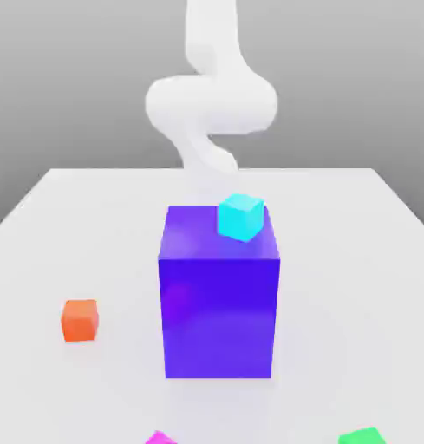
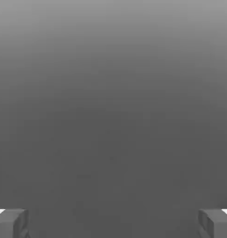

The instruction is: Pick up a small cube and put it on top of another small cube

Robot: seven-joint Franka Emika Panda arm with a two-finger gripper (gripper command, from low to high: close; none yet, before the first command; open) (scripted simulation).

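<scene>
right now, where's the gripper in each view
exterior view: the gripper is out of view, above the top of the picture.
hand view: its two grey fingers stand wide apart, nothing between them.
shared landmark: the plain grey backdrop.

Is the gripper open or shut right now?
Open. In the hand view the gripper has its two fingers far apart at opposite edges, nothing between them.
</scene>
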